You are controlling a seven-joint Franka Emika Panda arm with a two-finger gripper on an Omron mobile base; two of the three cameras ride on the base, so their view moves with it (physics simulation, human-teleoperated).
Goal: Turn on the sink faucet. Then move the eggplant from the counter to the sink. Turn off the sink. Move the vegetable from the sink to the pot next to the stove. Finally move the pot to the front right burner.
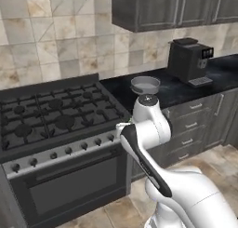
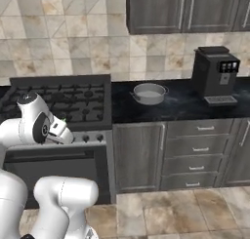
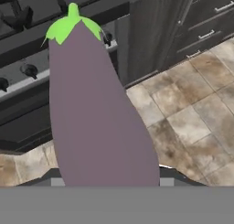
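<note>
Purple eggplant [image 3: 93, 113] held in the gripper [image 3: 105, 182], jaws partly closed on it, stem pointing away; pot [image 2: 149, 93] sits on the counter [image 2: 180, 105], up and right of the hand.

We see a black coffee machine [image 2: 216, 74] near the tiled wall [image 2: 63, 33], dark upper cabinets [image 2: 188, 9], grey drawers [image 2: 197, 152] with metal handles, and a beige stone floor [image 2: 161, 213].
</note>
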